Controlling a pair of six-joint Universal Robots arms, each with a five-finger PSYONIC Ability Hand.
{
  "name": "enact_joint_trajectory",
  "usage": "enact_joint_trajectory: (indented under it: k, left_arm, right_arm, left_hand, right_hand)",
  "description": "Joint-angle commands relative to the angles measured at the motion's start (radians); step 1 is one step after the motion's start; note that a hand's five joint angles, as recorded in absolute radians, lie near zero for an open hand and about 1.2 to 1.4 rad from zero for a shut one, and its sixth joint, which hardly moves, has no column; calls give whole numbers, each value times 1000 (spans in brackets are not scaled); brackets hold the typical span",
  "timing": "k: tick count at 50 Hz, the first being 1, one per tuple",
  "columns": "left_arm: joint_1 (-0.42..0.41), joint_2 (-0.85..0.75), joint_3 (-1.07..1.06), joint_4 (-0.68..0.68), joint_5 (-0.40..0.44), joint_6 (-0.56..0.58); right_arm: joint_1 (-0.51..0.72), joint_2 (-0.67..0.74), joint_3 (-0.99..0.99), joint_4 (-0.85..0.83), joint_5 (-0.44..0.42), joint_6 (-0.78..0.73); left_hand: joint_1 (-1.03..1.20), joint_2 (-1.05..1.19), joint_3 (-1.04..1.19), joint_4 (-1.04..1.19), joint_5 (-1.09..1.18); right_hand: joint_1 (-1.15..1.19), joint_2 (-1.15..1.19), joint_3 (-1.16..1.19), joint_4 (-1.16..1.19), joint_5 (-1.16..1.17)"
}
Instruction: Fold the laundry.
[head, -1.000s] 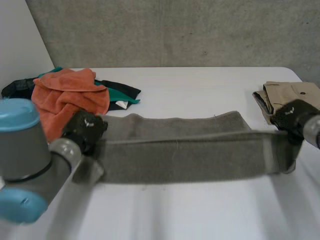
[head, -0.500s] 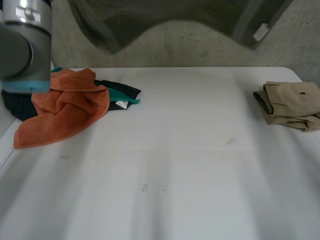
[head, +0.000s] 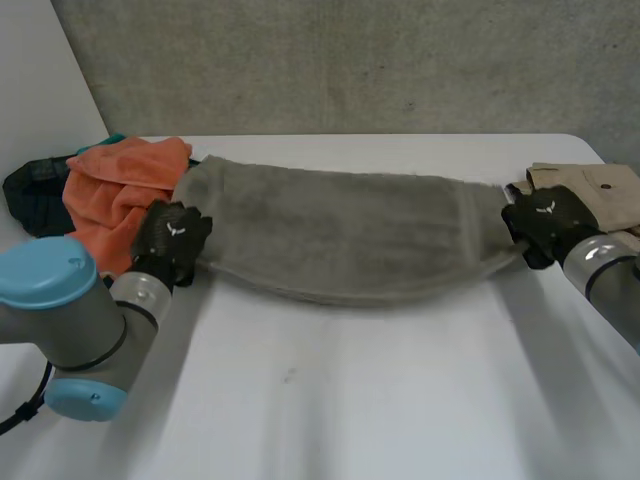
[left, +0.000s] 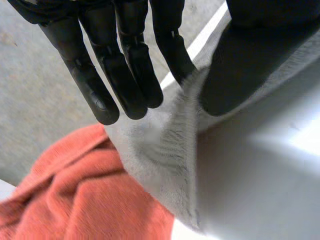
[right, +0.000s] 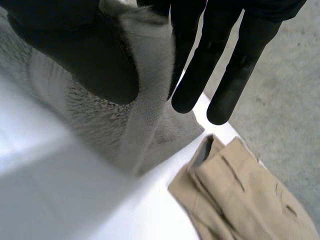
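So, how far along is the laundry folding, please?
Done: the beige trousers lie folded beside the right hand. In hand: it and the left hand pinch the grey towel by its ends, stretched over the table, unfolded. Left: the orange cloth and dark garments piled nearby.
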Motion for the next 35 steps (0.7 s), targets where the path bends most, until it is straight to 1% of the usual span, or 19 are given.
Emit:
enact_joint_trajectory:
  k: [1, 6, 11, 13, 14, 15, 16, 18, 22, 23, 26, 27, 29, 30, 31, 33, 34, 35]
  left_arm:
    - [37, -44, 8, -8, 14, -2]
    - [42, -44, 10, -10, 14, -1]
    - [49, -43, 5, -8, 8, 1]
    - [68, -41, 1, -8, 8, 2]
    - [74, -41, -1, -11, 10, 2]
    - [81, -41, -4, -17, 11, 2]
    - [84, -41, -5, -24, 13, 2]
    - [85, -41, -8, -42, 11, 4]
    - [85, 0, -33, -143, 5, 4]
    - [83, 53, -47, -198, 5, 2]
    - [75, 129, -71, -299, 5, 2]
    - [72, 182, -91, -374, 4, 4]
    - [68, 235, -107, -460, 4, 4]
    - [65, 265, -114, -506, 1, 5]
    - [55, 329, -126, -607, -2, 7]
    - [43, 396, -139, -721, -2, 10]
    - [40, 425, -146, -781, -4, 13]
    - [32, 478, -165, -900, -4, 25]
  right_arm:
    - [-27, -1, 7, -1, -4, -15]
    - [-32, -2, 9, 0, -4, -16]
    - [-35, -4, 6, 2, 1, -18]
    - [-36, -2, 6, 2, 2, -18]
    - [-36, -2, 6, 2, 2, -16]
    - [-38, -4, 6, 2, 4, -16]
    - [-38, -4, 6, 2, 5, -16]
    - [-38, -6, 6, 3, 7, -18]
    - [-35, -10, 15, 19, 7, -22]
    - [-39, -13, 20, 37, 4, -24]
    - [-41, -25, 23, 86, 1, -41]
    - [-41, -50, 24, 139, 1, -70]
    - [-44, -88, 27, 212, 1, -117]
    - [-61, -126, 35, 299, 1, -178]
    - [-78, -149, 44, 356, 2, -229]
    - [-111, -186, 63, 446, 4, -310]
    - [-152, -229, 87, 545, 5, -408]
    - [-173, -251, 102, 590, 7, -459]
  left_hand:
    - [-166, -178, -179, -177, -178]
    - [-231, -242, -243, -242, -243]
    - [-228, -240, -240, -239, -240]
    - [-155, -167, -167, -166, -167]
    - [-79, -91, -91, -90, -91]
    - [166, 154, 153, 155, 154]
    - [357, 346, 345, 346, 345]
    - [385, 374, 373, 374, 373]
    - [385, 374, 373, 374, 373]
    - [385, 374, 373, 374, 373]
    - [385, 374, 373, 374, 373]
    - [385, 374, 373, 374, 373]
    - [385, 374, 373, 374, 373]
    - [385, 374, 373, 374, 373]
    - [385, 374, 373, 374, 373]
    - [385, 374, 373, 374, 373]
    - [385, 374, 373, 374, 373]
    - [385, 374, 373, 374, 373]
  right_hand:
    - [277, 220, 206, 198, 199]
    - [277, 220, 206, 198, 199]
    - [277, 220, 206, 198, 199]
    - [277, 220, 206, 198, 199]
    - [277, 220, 206, 198, 199]
    - [277, 220, 206, 198, 199]
    - [277, 220, 206, 198, 199]
    - [277, 220, 206, 198, 199]
    - [277, 220, 206, 198, 199]
    - [277, 220, 206, 198, 199]
    - [277, 220, 206, 198, 199]
    - [277, 220, 206, 198, 199]
    - [277, 220, 206, 198, 199]
    - [277, 220, 206, 198, 199]
    - [277, 220, 206, 198, 199]
    - [277, 220, 206, 198, 199]
    - [277, 220, 206, 198, 199]
    - [277, 220, 206, 198, 199]
